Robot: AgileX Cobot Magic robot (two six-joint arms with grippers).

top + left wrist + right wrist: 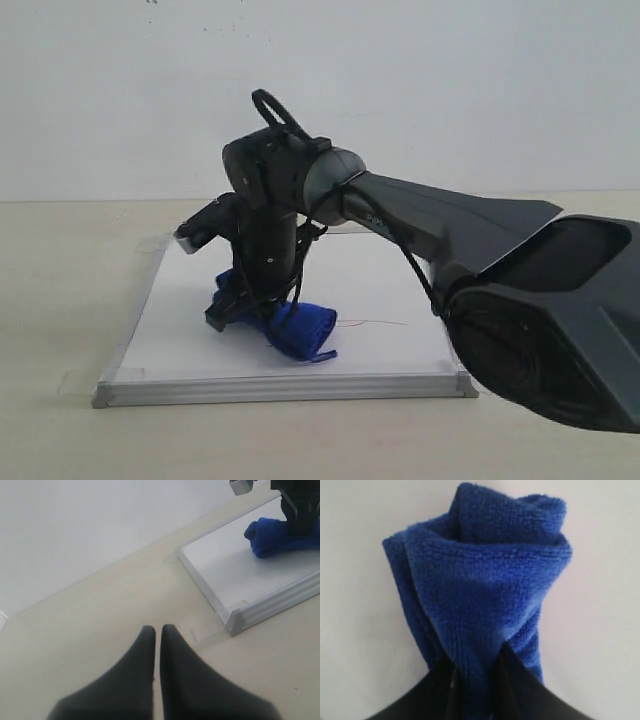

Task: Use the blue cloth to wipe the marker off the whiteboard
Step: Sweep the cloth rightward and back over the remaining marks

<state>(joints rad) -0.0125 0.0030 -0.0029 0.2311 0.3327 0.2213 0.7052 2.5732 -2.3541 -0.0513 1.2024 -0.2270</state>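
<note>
**Exterior view.** Whiteboard (400, 350) flat on worktop (60, 300), silver frame along the near edge. Right tool (240, 300) down over the left-centre of the board, clamped on blue cloth (300, 330). Cloth bunched and touching the board surface. Marker (375, 322): one thin, faint reddish line just right of the cloth. Cannot tell whether more lies under the arm or the cloth. Left tool not seen here.

**Left wrist view.** Left tool (157, 629) off the board, over bare worktop (100, 615) near the board's corner. Fingers drawn together to a hairline gap, nothing held. Whiteboard (235, 575) with a clear tape tab (202, 630) at the corner. Blue cloth (272, 540) on the board beyond, under the right tool (300, 510).

**Right wrist view.** Blue cloth (480, 580) filling most of the picture, folded into a thick wad and pinched in the right tool (477, 680). White board (600, 605) behind. No marker visible here.

**Step in hand (judged):** a wiping stroke, with the faint line not yet cleared.

**Handling notes:**
- Hold the pinch firm.
- Press the wad flat against the board, not on edge.
- Sweep towards the line in overlapping passes.
- Use light, even pressure so the taped board is not dragged.
- Stop short of the frame.
</note>
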